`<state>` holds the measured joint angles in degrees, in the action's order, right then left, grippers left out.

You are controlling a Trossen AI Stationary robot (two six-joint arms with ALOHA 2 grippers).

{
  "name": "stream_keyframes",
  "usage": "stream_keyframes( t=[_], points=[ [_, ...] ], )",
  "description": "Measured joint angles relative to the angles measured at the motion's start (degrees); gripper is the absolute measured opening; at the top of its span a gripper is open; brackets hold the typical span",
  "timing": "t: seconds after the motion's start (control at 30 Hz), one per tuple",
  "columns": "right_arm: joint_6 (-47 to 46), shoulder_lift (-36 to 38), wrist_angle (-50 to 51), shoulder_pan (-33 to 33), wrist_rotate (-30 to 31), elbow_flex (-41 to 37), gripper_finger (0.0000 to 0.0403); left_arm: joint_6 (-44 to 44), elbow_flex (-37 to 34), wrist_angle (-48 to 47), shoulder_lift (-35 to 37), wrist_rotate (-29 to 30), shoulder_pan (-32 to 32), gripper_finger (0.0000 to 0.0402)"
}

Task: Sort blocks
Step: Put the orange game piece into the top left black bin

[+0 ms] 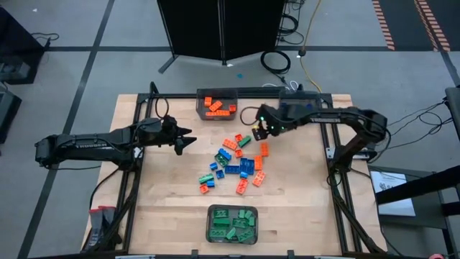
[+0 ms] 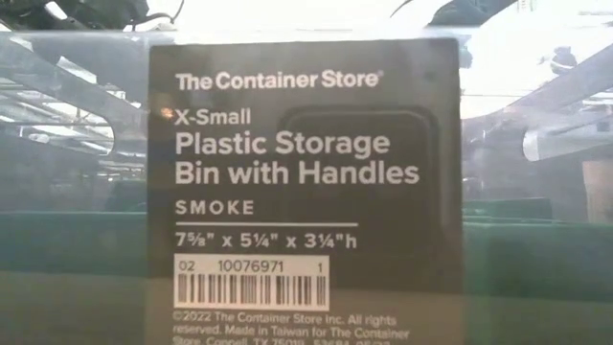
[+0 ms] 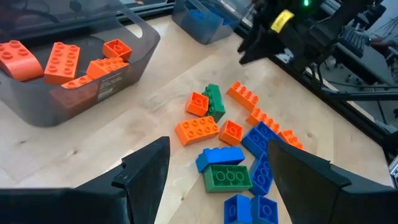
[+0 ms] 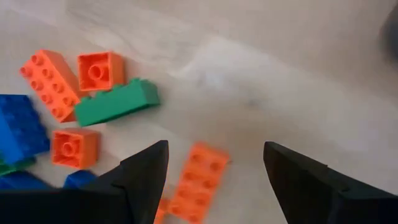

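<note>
Orange, green and blue bricks lie scattered flat on the middle of the table. My left gripper hovers open to the left of the pile, and its wrist view shows the bricks just ahead of its open fingers. My right gripper is open over the pile's far right side. In its wrist view the open fingers stand above a long orange brick, with a green brick and more orange ones beside it. Neither gripper holds anything.
A grey bin with orange bricks stands at the far edge, and a bin with green bricks at the near edge. The left wrist view shows a bin with blue bricks under the right arm. A bin's label fills the low view.
</note>
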<state>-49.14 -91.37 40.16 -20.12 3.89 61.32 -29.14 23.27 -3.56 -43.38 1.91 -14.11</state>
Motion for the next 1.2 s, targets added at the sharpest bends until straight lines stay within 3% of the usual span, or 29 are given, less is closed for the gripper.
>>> stream_keyframes(
  t=[0.17, 0.53, 0.83, 0.93, 1.07, 1.2],
  points=[
    [-6.2, 0.5, -7.0, 3.1, -0.9, -4.6, 0.0258, 0.0, 0.0, 0.0, 0.0, 0.0, 0.0, 0.027],
    [-11.3, -1.0, -10.3, 6.3, 2.3, -7.4, 0.0258, -0.4, 0.0, 0.0, 0.0, 0.0, 0.0, 0.027],
    [-12.2, -9.0, -12.1, 8.3, 0.1, -7.2, 0.0256, -0.4, 0.0, 0.0, 0.0, 0.0, 0.0, 0.027],
    [-13.7, -9.9, -11.8, 8.3, -0.9, -7.1, 0.0223, -0.5, 0.0, 0.0, 0.0, 0.0, 0.0, 0.027],
    [-11.2, -8.9, -9.7, 8.4, -0.4, -6.5, 0.0115, -0.4, 0.0, 0.0, 0.0, 0.0, 0.0, 0.027],
    [-5.2, -7.5, -6.9, 7.7, -2.1, -5.0, 0.0119, -0.4, 0.0, 0.0, 0.0, 0.0, 0.0, 0.027]
  ],
)
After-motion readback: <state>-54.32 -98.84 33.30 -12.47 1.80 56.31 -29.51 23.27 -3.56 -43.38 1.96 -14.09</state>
